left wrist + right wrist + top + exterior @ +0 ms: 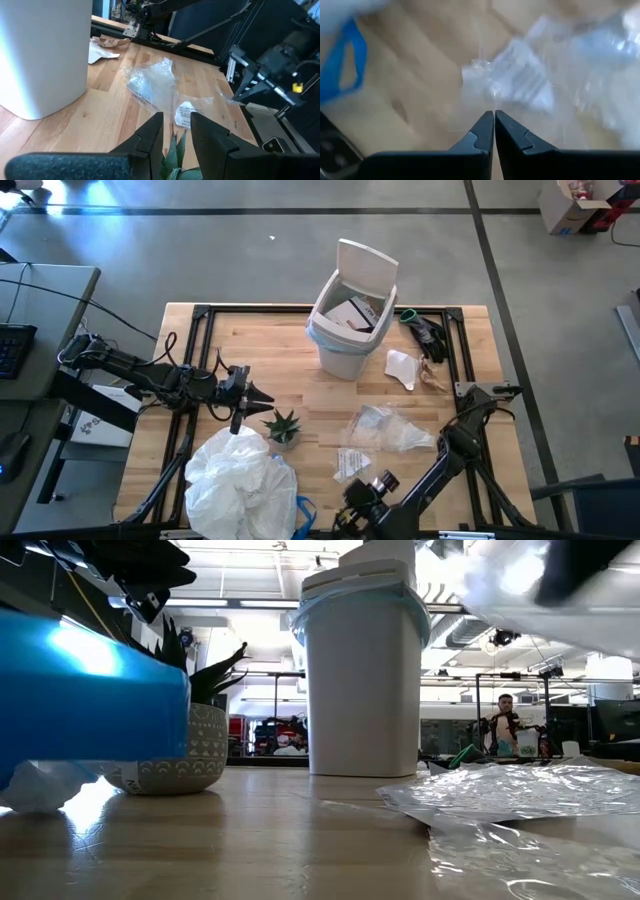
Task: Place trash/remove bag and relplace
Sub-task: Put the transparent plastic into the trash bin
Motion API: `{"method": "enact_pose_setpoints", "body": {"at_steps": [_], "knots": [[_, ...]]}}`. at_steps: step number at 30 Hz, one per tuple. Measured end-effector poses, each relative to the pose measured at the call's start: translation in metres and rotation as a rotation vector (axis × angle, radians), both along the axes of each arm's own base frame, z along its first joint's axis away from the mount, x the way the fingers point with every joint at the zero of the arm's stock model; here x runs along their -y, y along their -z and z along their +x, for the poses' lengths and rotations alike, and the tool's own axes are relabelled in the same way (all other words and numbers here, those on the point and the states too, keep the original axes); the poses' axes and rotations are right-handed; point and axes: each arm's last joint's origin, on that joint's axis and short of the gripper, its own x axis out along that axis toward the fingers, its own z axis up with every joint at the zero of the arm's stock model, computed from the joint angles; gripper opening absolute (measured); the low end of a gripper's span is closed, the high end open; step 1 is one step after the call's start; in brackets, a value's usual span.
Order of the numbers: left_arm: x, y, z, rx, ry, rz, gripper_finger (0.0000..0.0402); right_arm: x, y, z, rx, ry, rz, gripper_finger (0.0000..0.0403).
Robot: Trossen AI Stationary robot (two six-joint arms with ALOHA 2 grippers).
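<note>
We judge the crumpled white bag (240, 480), largest on the worktop (300, 375), light, soft and slippery; it lies just below the left gripper (268, 395), best taken by a bunched fold or its blue handle (305, 510). The left fingers (150, 135) stand narrowly apart, holding nothing, over the small plant (282, 426). The white bin (350, 320), lined with a pale-blue bag (300, 615), stands well beyond both grippers with paper inside. The right gripper (494, 116) is pinched together on the edge of a clear plastic wrapper (515, 80), flimsy and crinkly. A white paper scrap (403, 368) lies beside the bin.
</note>
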Motion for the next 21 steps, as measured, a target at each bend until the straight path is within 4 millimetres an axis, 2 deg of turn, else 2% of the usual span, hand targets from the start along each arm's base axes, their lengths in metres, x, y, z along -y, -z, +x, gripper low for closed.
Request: {"method": "enact_pose_setpoints", "body": {"at_steps": [4, 7, 16, 21], "knots": [[0.0, 0.0, 0.0, -0.001, 0.0, 0.0, 0.008, 0.021, -0.033, 0.008, 0.085, -0.043, -0.061, 0.0], [0.0, 0.0, 0.0, -0.001, 0.001, -0.001, 0.008, 0.044, -0.063, 0.014, 0.153, -0.076, -0.135, 0.0], [0.0, 0.0, 0.0, -0.002, 0.003, -0.002, 0.008, 0.137, -0.18, 0.014, 0.387, -0.114, -0.366, 0.0], [0.0, 0.0, 0.0, -0.001, 0.003, -0.005, 0.008, 0.19, -0.236, 0.011, 0.449, -0.166, -0.439, 0.0]]}}
